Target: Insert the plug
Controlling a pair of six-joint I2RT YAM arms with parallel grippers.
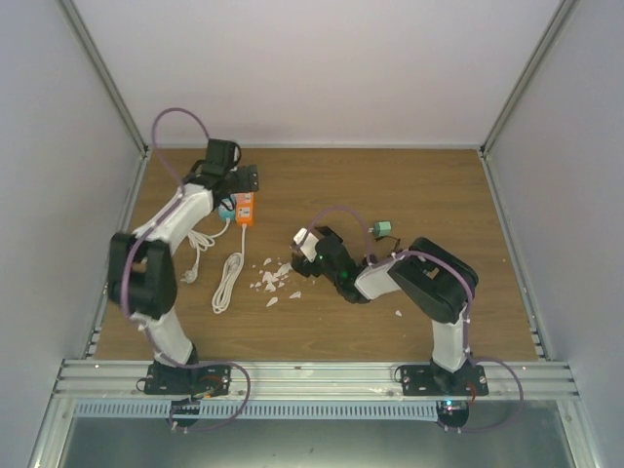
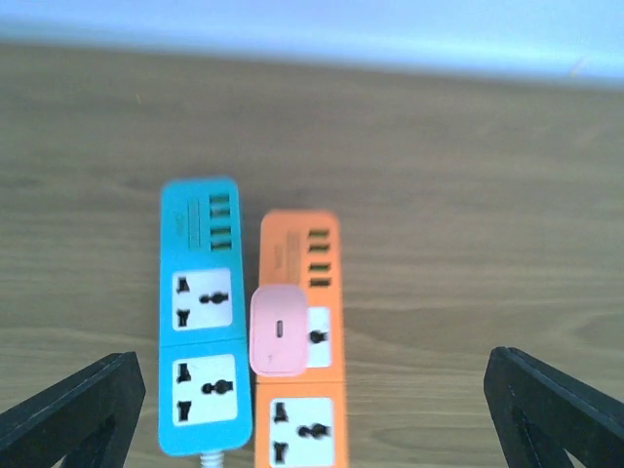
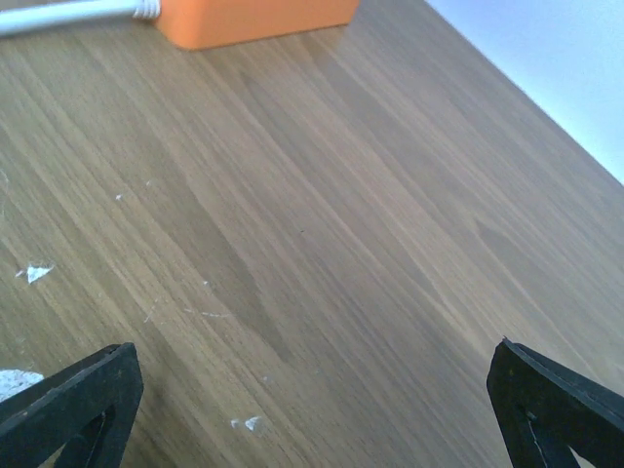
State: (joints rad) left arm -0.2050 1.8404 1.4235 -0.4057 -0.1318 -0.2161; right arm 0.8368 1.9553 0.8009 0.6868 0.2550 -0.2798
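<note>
In the left wrist view a pink plug (image 2: 280, 331) sits upright on the upper socket of the orange power strip (image 2: 292, 244), covering the socket's left half. A blue power strip (image 2: 190, 219) lies against the orange one on its left. My left gripper (image 2: 310, 390) hangs open above them, its fingers wide on either side and touching nothing. From above, that gripper (image 1: 234, 180) is over the far end of the orange strip (image 1: 245, 209). My right gripper (image 1: 304, 244) is open and empty mid-table, with only bare wood between its fingertips (image 3: 312, 390).
A coiled white cable (image 1: 229, 283) runs toward me from the strips. White scraps (image 1: 273, 278) lie scattered between the arms. A small teal object (image 1: 384, 229) sits behind the right arm. The orange strip's near end (image 3: 253, 19) shows in the right wrist view.
</note>
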